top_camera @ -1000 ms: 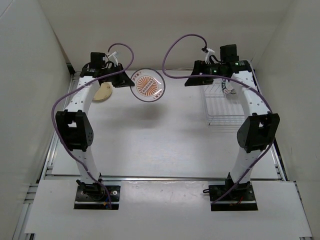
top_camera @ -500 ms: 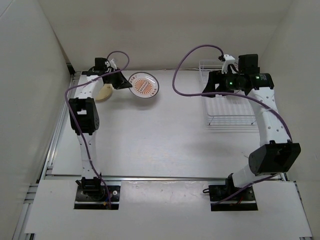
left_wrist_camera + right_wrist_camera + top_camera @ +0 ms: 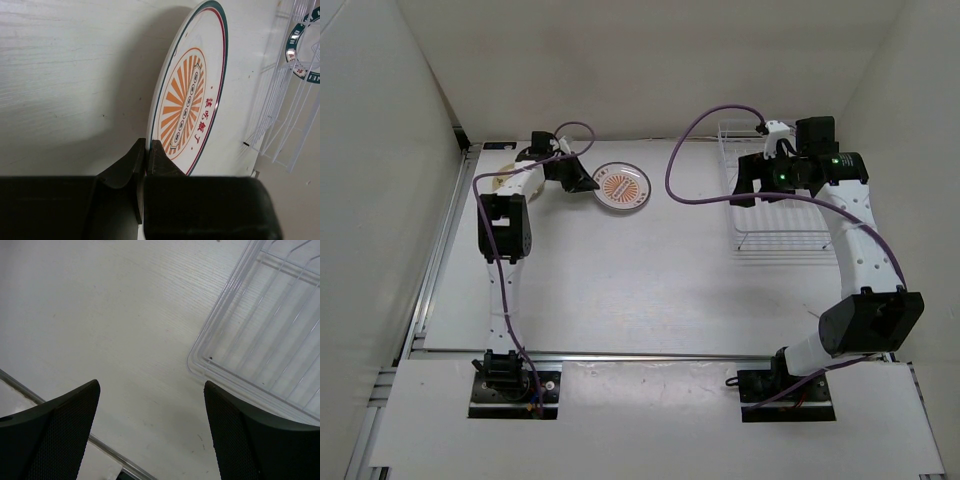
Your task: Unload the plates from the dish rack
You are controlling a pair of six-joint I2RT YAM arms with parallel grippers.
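Three white walls (image 3: 650,70) enclose pale tabletop (image 3: 640,290); left gripper (image 3: 147,150) clamped on orange-rayed plate (image 3: 187,100); right gripper (image 3: 150,390) spread apart.

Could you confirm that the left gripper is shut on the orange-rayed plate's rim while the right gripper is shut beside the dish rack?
No: the right gripper is open, jaws wide apart, beside the dish rack, as the right wrist view shows. The left gripper is shut on the rim of the orange-rayed plate.
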